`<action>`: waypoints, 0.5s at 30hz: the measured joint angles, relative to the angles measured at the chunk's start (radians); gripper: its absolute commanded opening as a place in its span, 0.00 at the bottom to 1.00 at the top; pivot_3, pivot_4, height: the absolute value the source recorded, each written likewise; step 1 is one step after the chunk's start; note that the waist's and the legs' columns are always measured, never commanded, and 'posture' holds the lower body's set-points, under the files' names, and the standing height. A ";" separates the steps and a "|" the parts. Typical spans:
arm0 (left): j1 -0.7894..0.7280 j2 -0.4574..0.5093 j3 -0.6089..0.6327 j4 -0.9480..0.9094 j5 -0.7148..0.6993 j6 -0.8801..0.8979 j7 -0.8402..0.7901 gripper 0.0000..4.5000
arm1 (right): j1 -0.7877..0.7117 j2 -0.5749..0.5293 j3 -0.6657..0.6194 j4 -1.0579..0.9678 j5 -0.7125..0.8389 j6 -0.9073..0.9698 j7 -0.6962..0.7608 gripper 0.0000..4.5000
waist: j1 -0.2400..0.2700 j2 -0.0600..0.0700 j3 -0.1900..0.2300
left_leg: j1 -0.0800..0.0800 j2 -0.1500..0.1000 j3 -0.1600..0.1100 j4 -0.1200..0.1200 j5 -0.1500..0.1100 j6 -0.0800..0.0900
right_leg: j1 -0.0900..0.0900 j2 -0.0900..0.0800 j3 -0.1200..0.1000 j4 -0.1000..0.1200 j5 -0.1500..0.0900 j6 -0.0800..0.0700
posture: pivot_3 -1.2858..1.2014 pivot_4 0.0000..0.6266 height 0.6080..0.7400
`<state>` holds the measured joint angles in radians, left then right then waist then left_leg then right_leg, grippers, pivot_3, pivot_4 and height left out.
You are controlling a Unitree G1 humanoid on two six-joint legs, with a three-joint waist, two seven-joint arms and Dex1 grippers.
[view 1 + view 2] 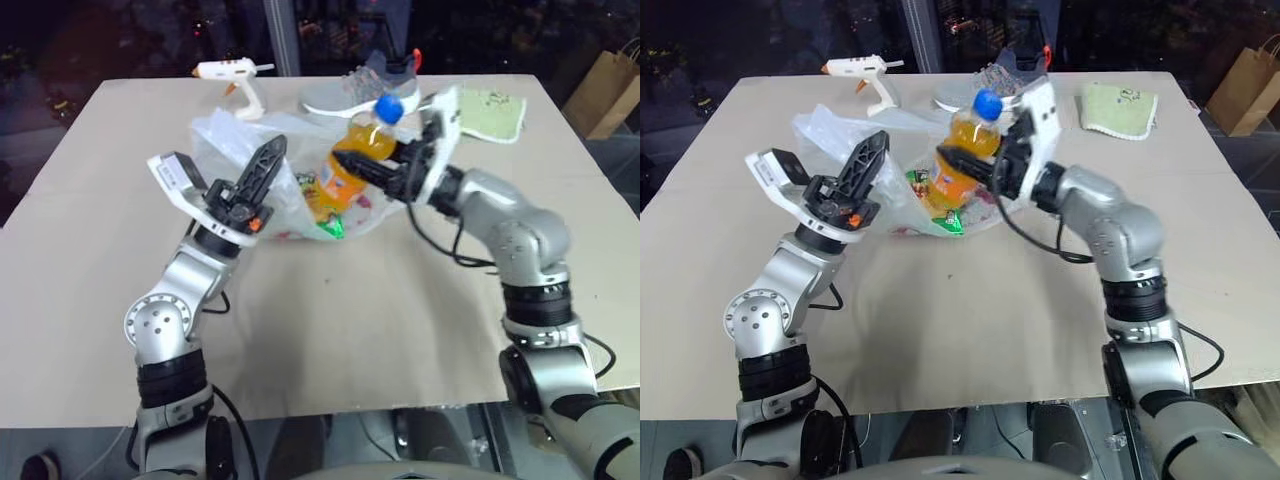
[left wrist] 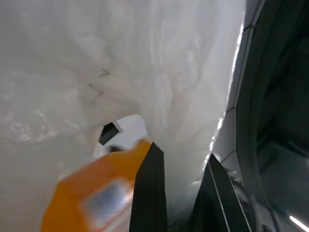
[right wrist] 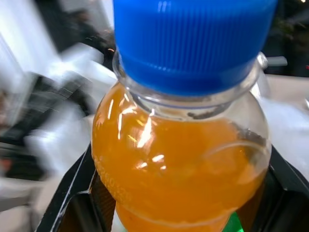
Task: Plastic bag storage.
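Table: broad beige board carrying all items.

Plastic bag: thin, crinkly, translucent white, heaped at the table's centre and spreading toward 11 o'clock. Its near edge is raised at the left tool, and green packets show through its lower side.

Shoe: grey, at 12 o'clock beyond the bag.

Cloth: pale green, at 1 o'clock, well apart from the bag.

Bottle: orange drink, blue cap, upright with a slight tilt, held above the bag's 3 o'clock side.

Glue gun: white, at 11 o'clock near the far edge.

Left tool: fingers pressed narrow together, pinching the bag's film; the left wrist view shows white plastic draped close over the fingers.

Right tool: clamped around the bottle's body below the neck, jaws partly spread by its width.

Relation governing the coming move: the bag lies beneath the bottle's lower end and spreads to its left, between the two tools. The left arm is the nearer and has it in hand. The bottle's long axis stands near vertical, so it likely goes down into the mouth held up by the left tool.
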<state>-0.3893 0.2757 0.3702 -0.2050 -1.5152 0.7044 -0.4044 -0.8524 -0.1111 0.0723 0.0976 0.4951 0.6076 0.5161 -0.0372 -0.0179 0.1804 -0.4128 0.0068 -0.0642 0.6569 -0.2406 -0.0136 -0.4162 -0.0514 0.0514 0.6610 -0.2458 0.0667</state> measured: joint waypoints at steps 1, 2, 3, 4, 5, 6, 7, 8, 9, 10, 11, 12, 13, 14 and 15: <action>-0.001 -0.004 -0.001 0.000 0.000 -0.001 -0.003 0.00 | -0.028 0.025 0.031 0.099 -0.066 -0.074 -0.021 0.57 | -0.001 0.000 0.000 | 0.000 0.000 0.000 0.000 0.000 0.000 | 0.000 0.000 0.000 0.000 0.000 0.000 | 0.52 0.24 1.00; 0.000 -0.004 -0.001 0.000 0.000 -0.001 -0.005 0.00 | -0.042 0.036 0.049 0.153 -0.102 -0.116 -0.022 0.68 | -0.001 0.000 0.000 | 0.000 0.000 -0.001 0.000 0.000 0.000 | 0.000 0.001 -0.001 0.000 0.000 0.000 | 0.52 0.24 1.00; -0.001 -0.005 -0.001 0.000 0.000 -0.005 -0.007 0.00 | -0.057 0.049 0.071 0.230 -0.148 -0.170 -0.022 0.79 | -0.002 0.000 0.000 | 0.000 0.000 -0.001 0.000 0.000 0.000 | 0.000 0.001 -0.001 0.000 0.000 0.000 | 0.52 0.24 1.00; 0.000 -0.006 0.002 0.000 0.001 -0.009 -0.008 0.00 | -0.066 0.073 0.080 0.296 -0.174 -0.214 -0.015 0.85 | -0.003 0.000 0.000 | 0.000 0.000 -0.001 -0.001 0.000 -0.001 | 0.000 0.001 -0.001 0.000 0.000 0.000 | 0.52 0.24 1.00; 0.000 -0.008 0.003 0.000 0.001 -0.015 -0.009 0.00 | -0.072 0.091 0.086 0.366 -0.195 -0.259 -0.004 0.98 | -0.004 0.000 0.000 | 0.000 0.001 -0.001 -0.001 0.000 -0.001 | -0.001 0.001 -0.001 -0.001 0.000 0.000 | 0.52 0.24 1.00; 0.000 -0.009 0.003 0.000 0.001 -0.016 -0.010 0.00 | -0.074 0.107 0.088 0.407 -0.210 -0.294 0.007 0.99 | -0.005 0.000 0.000 | -0.001 0.001 -0.001 -0.001 0.000 -0.001 | -0.001 0.001 -0.001 -0.001 0.000 0.000 | 0.52 0.24 1.00; 0.000 -0.010 0.003 0.000 0.001 -0.018 -0.010 0.00 | -0.075 0.111 0.088 0.418 -0.214 -0.307 0.009 0.99 | -0.005 0.000 0.000 | -0.001 0.001 -0.001 -0.001 0.000 -0.001 | -0.001 0.001 0.000 -0.001 0.000 0.000 | 0.52 0.24 1.00; 0.000 -0.011 0.003 0.000 0.001 -0.021 -0.013 0.00 | -0.085 0.131 0.083 0.439 -0.215 -0.331 0.014 0.99 | -0.005 0.000 0.000 | -0.001 0.001 0.000 -0.001 0.000 -0.001 | -0.001 0.001 0.000 -0.001 0.000 0.000 | 0.52 0.24 1.00; 0.000 -0.013 0.003 0.000 0.001 -0.024 -0.014 0.00 | -0.100 0.144 0.071 0.448 -0.215 -0.349 0.020 0.99 | -0.005 0.000 0.000 | -0.001 0.001 -0.001 -0.001 0.000 -0.001 | -0.001 0.001 0.000 -0.001 0.000 0.000 | 0.52 0.24 1.00; 0.001 -0.016 0.003 0.000 0.001 -0.027 -0.014 0.00 | -0.119 0.150 0.062 0.445 -0.213 -0.359 0.026 0.99 | -0.005 0.000 0.000 | -0.001 0.001 -0.001 -0.001 0.000 -0.001 | -0.001 0.001 0.000 -0.001 0.000 0.000 | 0.52 0.24 1.00; 0.001 -0.016 0.003 0.000 0.001 -0.028 -0.014 0.00 | -0.124 0.150 0.060 0.442 -0.212 -0.362 0.027 0.99 | -0.005 0.000 0.000 | -0.001 0.001 -0.001 -0.001 0.000 -0.001 | -0.001 0.001 0.000 -0.001 0.000 0.000 | 0.52 0.24 1.00; 0.003 -0.017 0.003 0.000 0.001 -0.032 -0.015 0.00 | -0.131 0.148 0.054 0.418 -0.210 -0.364 0.038 0.99 | -0.004 0.000 0.000 | -0.001 0.001 -0.001 -0.002 0.000 -0.001 | -0.001 0.001 -0.001 -0.001 0.000 0.000 | 0.52 0.24 1.00; 0.005 -0.017 0.004 0.000 0.001 -0.034 -0.016 0.00 | -0.131 0.145 0.052 0.396 -0.210 -0.366 0.048 0.99 | -0.004 0.000 0.000 | 0.000 0.001 -0.001 -0.002 0.000 -0.001 | -0.001 0.001 -0.001 -0.001 0.000 0.000 | 0.52 0.24 1.00; 0.005 -0.017 0.004 0.000 0.001 -0.034 -0.016 0.00 | -0.131 0.141 0.051 0.387 -0.210 -0.366 0.052 0.99 | -0.004 0.000 0.000 | 0.000 0.001 -0.001 -0.002 0.000 -0.001 | -0.001 0.001 -0.001 0.000 0.000 0.000 | 0.52 0.24 1.00; 0.006 -0.017 0.004 0.000 0.001 -0.034 -0.018 0.00 | -0.121 0.123 0.052 0.356 -0.215 -0.366 0.063 0.99 | -0.001 0.000 0.000 | 0.000 0.001 -0.001 -0.002 0.000 -0.001 | -0.001 0.001 -0.001 -0.001 0.000 0.000 | 0.52 0.24 1.00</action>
<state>-0.3833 0.2591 0.3742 -0.2049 -1.5139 0.6702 -0.4224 -0.9738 0.0119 0.1247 0.4537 0.2804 0.2412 0.5792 -0.0381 -0.0177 0.1805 -0.4133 0.0074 -0.0655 0.6553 -0.2403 -0.0142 -0.4170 -0.0508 0.0503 0.6605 -0.2459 0.0664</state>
